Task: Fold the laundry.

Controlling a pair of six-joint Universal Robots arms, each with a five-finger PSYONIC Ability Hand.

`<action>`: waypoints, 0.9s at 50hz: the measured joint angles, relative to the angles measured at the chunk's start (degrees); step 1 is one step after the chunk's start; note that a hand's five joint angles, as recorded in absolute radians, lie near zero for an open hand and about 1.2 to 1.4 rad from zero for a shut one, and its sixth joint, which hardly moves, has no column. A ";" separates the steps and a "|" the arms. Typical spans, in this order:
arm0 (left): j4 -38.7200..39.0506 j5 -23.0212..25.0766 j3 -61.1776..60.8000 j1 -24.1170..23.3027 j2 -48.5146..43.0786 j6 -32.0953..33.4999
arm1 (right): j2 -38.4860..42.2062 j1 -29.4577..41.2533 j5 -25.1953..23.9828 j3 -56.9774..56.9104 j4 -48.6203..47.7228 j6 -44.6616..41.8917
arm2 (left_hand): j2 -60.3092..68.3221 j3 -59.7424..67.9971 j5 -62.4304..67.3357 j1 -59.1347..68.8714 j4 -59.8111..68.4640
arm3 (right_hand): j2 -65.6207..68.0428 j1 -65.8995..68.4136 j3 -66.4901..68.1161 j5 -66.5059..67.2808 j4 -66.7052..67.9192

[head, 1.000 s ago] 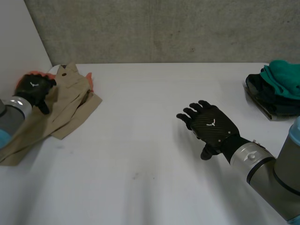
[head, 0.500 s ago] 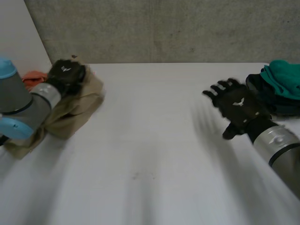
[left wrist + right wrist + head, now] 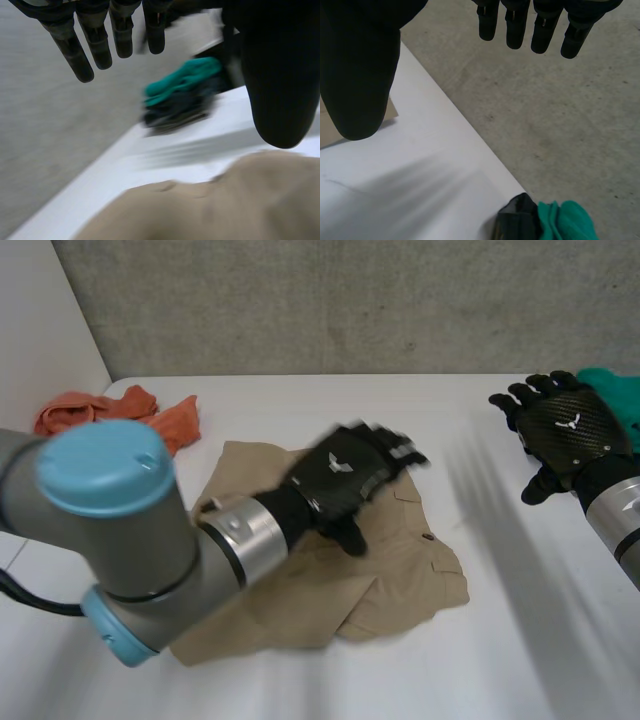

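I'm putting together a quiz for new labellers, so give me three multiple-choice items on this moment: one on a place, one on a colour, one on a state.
1. Where does the crumpled orange cloth lie?
A. At the white table's far left corner.
B. At the table's near edge.
C. In the table's middle.

2. What colour is the spread fabric garment beneath the black left hand?
A. Teal.
B. Tan.
C. Orange.

3. How does the black right hand stand?
A. Curled round cloth.
B. Open, holding nothing.
C. Pinching a sleeve.

Answers: 1 A, it sits far left by the wall; 2 B, the head view shows tan fabric; 3 B, its wrist view shows it straight and empty.
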 measured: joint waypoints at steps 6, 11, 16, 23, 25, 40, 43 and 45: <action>-4.93 -14.23 -5.00 1.96 9.26 -0.10 | 0.11 0.14 -4.93 -2.01 8.87 -0.69 | 0.00 0.00 0.02 0.00 0.00 | 0.00 0.00 0.00 0.00 0.00; -10.77 -23.97 -11.62 2.40 15.36 -0.25 | 0.12 0.37 -9.03 -3.61 21.89 -1.14 | 3.88 3.49 4.33 3.97 3.82 | 0.17 0.01 0.16 0.24 0.16; -15.37 -31.27 -18.94 2.03 17.82 -0.43 | 1.96 2.29 -10.42 -2.59 28.79 -0.95 | 8.09 8.00 8.90 8.03 8.27 | 5.63 4.01 5.52 5.85 5.69; -16.02 -33.65 -27.08 1.97 17.22 -0.37 | 7.18 8.06 -8.40 1.68 22.54 0.19 | 3.85 3.95 3.77 4.02 3.68 | 5.63 4.93 6.62 7.16 6.79; -14.26 -33.36 -28.42 2.32 16.22 -0.18 | 8.66 9.40 -7.12 3.00 18.75 0.69 | 3.59 3.62 3.37 3.94 3.36 | 5.63 5.32 6.88 7.43 7.03; -3.46 -31.37 -26.28 4.21 6.02 0.44 | 13.50 13.07 -1.48 5.07 3.52 1.46 | 53.71 53.34 51.91 51.09 53.95 | 55.28 49.46 54.26 54.18 56.04; -3.24 -31.13 -24.98 4.09 6.03 0.43 | 10.22 12.84 -0.64 4.53 3.87 1.09 | 53.78 53.38 51.91 51.09 54.01 | 55.28 49.46 54.27 54.18 56.04; -3.54 -31.06 -24.22 3.97 7.45 0.41 | 8.05 12.66 -0.31 4.06 4.59 0.88 | 53.78 53.38 51.91 51.10 54.00 | 55.28 49.46 54.27 54.18 56.04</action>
